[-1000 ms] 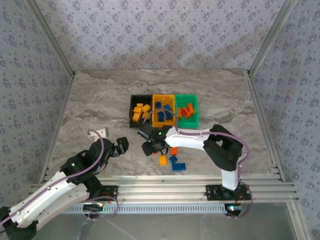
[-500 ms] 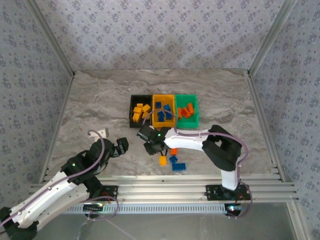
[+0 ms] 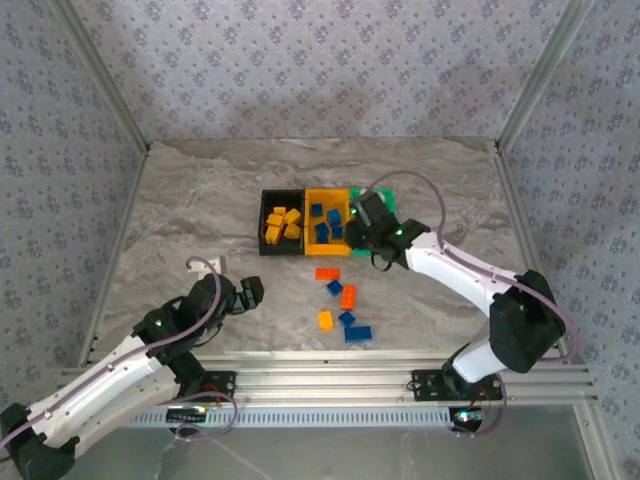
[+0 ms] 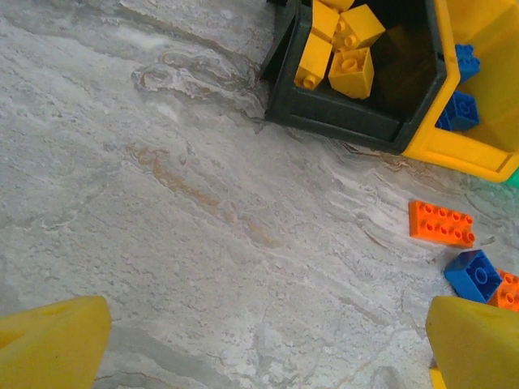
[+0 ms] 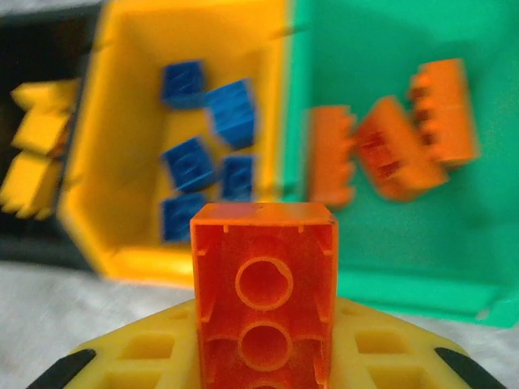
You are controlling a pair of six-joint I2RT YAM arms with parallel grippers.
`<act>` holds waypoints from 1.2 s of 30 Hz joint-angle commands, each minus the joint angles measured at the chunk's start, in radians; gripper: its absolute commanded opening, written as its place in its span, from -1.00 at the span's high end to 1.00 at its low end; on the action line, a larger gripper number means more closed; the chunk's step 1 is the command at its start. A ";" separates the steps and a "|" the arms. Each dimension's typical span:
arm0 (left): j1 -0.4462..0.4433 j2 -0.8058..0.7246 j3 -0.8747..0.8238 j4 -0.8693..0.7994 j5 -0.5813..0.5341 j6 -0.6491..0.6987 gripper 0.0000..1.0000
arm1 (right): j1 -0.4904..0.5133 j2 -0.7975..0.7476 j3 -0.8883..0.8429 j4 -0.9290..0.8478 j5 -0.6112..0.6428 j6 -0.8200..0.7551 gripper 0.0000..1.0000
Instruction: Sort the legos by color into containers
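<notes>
One orange-red brick (image 5: 263, 304) is clenched in the right pincer (image 3: 366, 222), its hollow underside facing the wrist camera. This pincer hangs above the wall between the yellow bin (image 3: 327, 194) and the green bin (image 3: 391, 203). The green bin holds three bricks of the same colour, the yellow bin holds blue ones, and the black bin (image 3: 263, 224) holds yellow ones. I judge that the step in hand is the delivery of this brick. The next move calls for a small shift until the brick is fully over the green floor, and then for the jaws to release. Six loose bricks (image 3: 348, 296) wait on the bench (image 3: 200, 200) in front of the bins. The left pincer (image 3: 250, 292) is released and empty, low over the bench, well apart from them.
</notes>
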 commanded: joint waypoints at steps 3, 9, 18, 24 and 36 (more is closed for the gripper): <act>0.007 0.044 -0.004 0.062 0.046 0.036 -0.99 | -0.116 0.132 0.099 -0.037 -0.021 0.029 0.40; 0.010 0.115 -0.003 0.121 0.126 0.096 -1.00 | -0.157 0.276 0.259 -0.096 -0.027 0.027 0.28; 0.009 0.297 0.047 0.208 0.249 0.158 -1.00 | -0.173 0.306 0.335 -0.108 -0.040 0.033 -0.37; -0.027 0.410 0.085 0.304 0.357 0.184 -0.99 | -0.140 0.164 0.205 -0.055 -0.051 0.048 -0.47; -0.249 0.819 0.337 0.231 0.382 0.323 -0.79 | -0.116 -0.131 -0.151 -0.008 -0.034 0.111 -0.51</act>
